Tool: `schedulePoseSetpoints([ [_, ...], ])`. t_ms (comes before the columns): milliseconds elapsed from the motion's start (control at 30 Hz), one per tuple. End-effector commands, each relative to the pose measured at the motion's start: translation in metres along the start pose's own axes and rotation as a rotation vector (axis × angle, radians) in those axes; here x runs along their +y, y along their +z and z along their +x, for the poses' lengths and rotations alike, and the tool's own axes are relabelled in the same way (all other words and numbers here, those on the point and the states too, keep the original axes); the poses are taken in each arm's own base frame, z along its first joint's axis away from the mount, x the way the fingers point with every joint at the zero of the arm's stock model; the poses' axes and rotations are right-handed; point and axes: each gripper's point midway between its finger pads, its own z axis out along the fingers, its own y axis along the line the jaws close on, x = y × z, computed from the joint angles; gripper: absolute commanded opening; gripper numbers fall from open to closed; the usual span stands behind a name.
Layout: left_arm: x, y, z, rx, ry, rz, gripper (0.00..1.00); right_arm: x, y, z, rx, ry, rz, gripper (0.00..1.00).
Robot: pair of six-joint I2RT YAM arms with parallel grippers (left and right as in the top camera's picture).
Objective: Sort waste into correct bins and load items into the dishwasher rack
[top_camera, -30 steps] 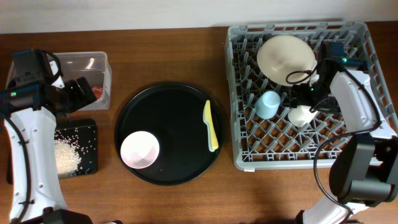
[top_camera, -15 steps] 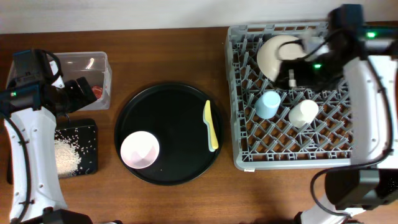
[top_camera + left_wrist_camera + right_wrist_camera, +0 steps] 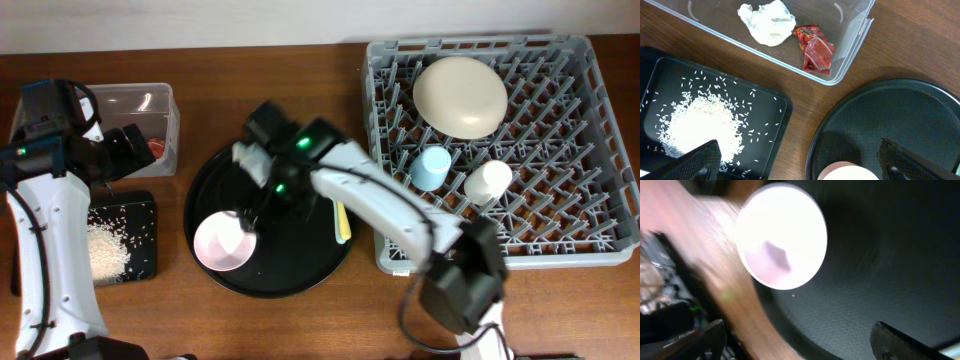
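— State of the right gripper [image 3: 797, 330]?
— Spread wide, nothing between the fingers. Over the large round black tray [image 3: 290, 265], just beside the small pink bowl [image 3: 225, 241]. Blurred in the wrist view.
— And the left gripper [image 3: 797, 150]?
— Spread apart too, empty, near a corner of the clear plastic box [image 3: 855, 35].
— Waste?
— Crumpled white wrapper [image 3: 767, 22] and red wrapper [image 3: 816, 49] side by side inside that box. Rice grains [image 3: 700, 125] heaped on the flat black tray [image 3: 765, 135].
— Dishes?
— In the grey dishwasher rack [image 3: 600, 200]: cream bowl [image 3: 460, 96], light blue cup [image 3: 432, 167], white cup [image 3: 488, 182]. Pale yellow utensil [image 3: 343, 225] lying on the round tray, partly hidden under the right arm.
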Motion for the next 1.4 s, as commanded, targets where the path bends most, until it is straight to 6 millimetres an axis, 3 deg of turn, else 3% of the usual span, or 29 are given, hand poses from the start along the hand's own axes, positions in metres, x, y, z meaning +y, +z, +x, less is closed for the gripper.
schedulePoseSetpoints([
  [0,0.001,-0.009,-0.005,-0.030,-0.005,-0.003,0.99,-0.018,0.047,0.000,0.037,0.050,0.107,0.94],
  [133,0.001,-0.009,-0.005,-0.030,-0.005,-0.003,0.99,-0.020,0.076,-0.004,0.043,0.035,0.104,0.89],
  [233,0.001,-0.009,-0.005,-0.030,-0.005,-0.003,0.99,-0.017,0.079,-0.010,0.018,0.039,0.099,0.76],
  [467,0.001,-0.009,-0.005,-0.030,-0.005,-0.003,0.99,0.001,0.091,-0.017,-0.018,-0.008,0.117,0.73],
  [767,0.001,-0.009,-0.005,-0.030,-0.005,-0.003,0.99,-0.001,0.093,-0.016,-0.016,-0.010,0.139,0.72],
  [900,0.001,-0.009,-0.005,-0.030,-0.005,-0.003,0.99,-0.004,0.092,-0.014,-0.008,-0.007,0.152,0.59],
  [1200,0.001,-0.009,-0.005,-0.030,-0.005,-0.003,0.99,-0.015,0.092,-0.009,0.008,-0.001,0.213,0.55],
  [1367,0.001,-0.009,-0.005,-0.030,-0.005,-0.003,0.99,-0.024,0.104,0.001,0.022,0.003,0.228,0.55],
])
